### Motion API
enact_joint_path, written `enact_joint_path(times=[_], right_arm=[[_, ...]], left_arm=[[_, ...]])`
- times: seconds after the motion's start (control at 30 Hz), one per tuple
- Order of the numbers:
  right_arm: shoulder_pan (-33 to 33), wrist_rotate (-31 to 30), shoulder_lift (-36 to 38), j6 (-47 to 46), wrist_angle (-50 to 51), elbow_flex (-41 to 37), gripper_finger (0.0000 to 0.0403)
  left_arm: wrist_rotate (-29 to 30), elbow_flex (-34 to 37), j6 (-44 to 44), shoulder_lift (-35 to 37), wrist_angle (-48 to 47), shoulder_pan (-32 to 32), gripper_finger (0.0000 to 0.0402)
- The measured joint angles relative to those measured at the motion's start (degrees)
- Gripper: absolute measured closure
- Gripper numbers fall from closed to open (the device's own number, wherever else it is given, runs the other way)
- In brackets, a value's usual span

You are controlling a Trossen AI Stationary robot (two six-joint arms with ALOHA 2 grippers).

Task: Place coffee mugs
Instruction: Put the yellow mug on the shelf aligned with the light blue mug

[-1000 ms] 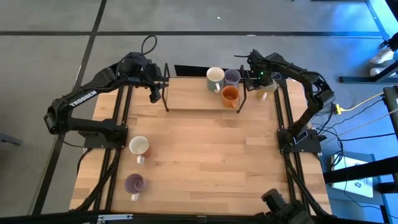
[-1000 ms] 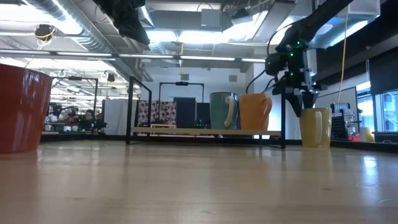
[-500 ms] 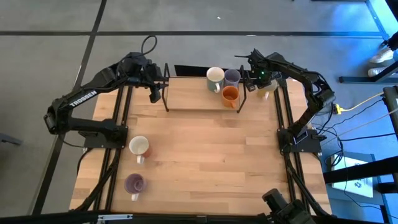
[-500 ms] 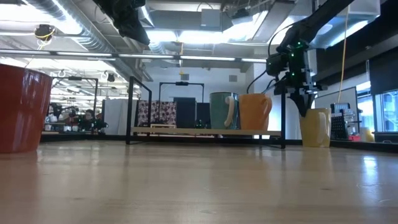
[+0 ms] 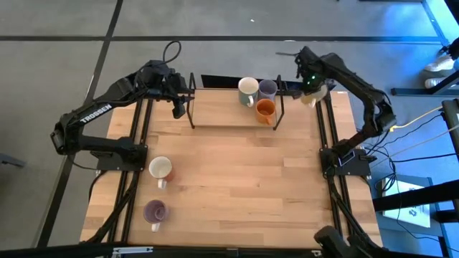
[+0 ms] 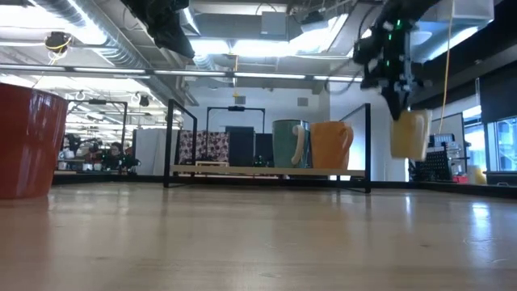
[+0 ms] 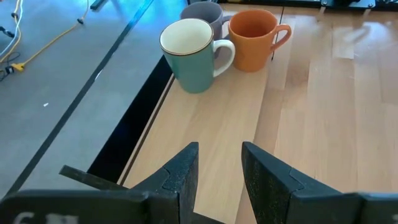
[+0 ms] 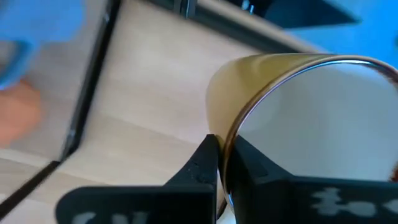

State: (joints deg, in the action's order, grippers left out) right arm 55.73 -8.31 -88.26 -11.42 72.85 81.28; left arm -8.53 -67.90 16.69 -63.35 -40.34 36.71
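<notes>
My right gripper [image 5: 308,87] is at the table's far right corner, shut on a cream coffee mug [image 6: 409,134] that hangs above the table. Three mugs stand on their bases inside the black frame at the far edge: a white-and-teal one [image 5: 248,89], a pale lavender one [image 5: 268,87] and an orange one [image 5: 265,109]. A red mug with a white inside [image 5: 160,168] and a dark purple mug [image 5: 155,211] stand at the near left. My left gripper [image 7: 219,174] hovers open at the frame's left end, touching nothing. My right gripper pinches the cream mug's wall at the rim [image 8: 231,138], with one finger inside the mug and one outside. The fingers [image 6: 397,103] come from above, pointing down. The mug hangs below them, about upright and lifted clear of the table.
The black frame [image 5: 191,107] has thin upright posts [image 6: 368,145] just left of the lifted mug. The bare wooden tabletop [image 5: 237,186] stretches across the middle and near right. Cables and stands lie beyond the table's right edge.
My right gripper has shut on the cream mug's rim and gone up with it. The mug, which stood on the table by the frame's right post, now hangs clear above the table.
</notes>
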Motion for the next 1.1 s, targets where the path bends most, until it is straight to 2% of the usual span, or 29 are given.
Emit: enact_joint_path(times=[0.37,0.53,0.9,1.1], right_arm=[[-11.0,-6.2,1.8,-3.4,9.5,20.6,0.0401],[-17.4,-7.3,1.8,-5.5,11.3,27.4,0.0401],[-33.5,-8.0,1.4,-5.7,6.5,30.2,0.0402],[-41.3,-6.4,-2.1,-6.2,0.5,30.2,0.0402]], left_arm=[[0.0,0.0,0.0,0.0,0.0,0.0,0.0285],[0.0,0.0,-0.4,0.0,0.0,0.0,0.0285],[2.0,0.0,-6.2,1.1,-1.9,-1.8,0.0285],[2.1,0.0,-9.0,4.5,-5.4,-2.7,0.0285]])
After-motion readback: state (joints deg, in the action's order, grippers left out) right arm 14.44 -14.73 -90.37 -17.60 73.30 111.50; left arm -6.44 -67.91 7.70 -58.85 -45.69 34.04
